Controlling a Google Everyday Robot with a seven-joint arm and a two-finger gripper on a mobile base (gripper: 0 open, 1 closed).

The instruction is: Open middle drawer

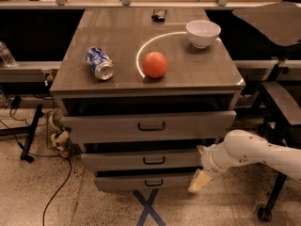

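The middle drawer (pixel 141 160) is a grey flat front with a small dark bar handle (pixel 154 160), set between the wider top drawer (pixel 148 126) and the narrower bottom drawer (pixel 141 181). All three fronts stand out a little from the cabinet. My white arm comes in from the right. The gripper (pixel 200 179) hangs low at the right end of the drawer fronts, its cream fingertip pointing down beside the bottom drawer. It holds nothing that I can see.
On the cabinet top (pixel 117 41) lie a blue can (pixel 99 63) on its side, an orange (pixel 155 64), a white bowl (pixel 202 33) and a small dark object (pixel 159 15). Blue tape cross (pixel 148 208) on the floor in front. Cables and a stand at left, chair legs at right.
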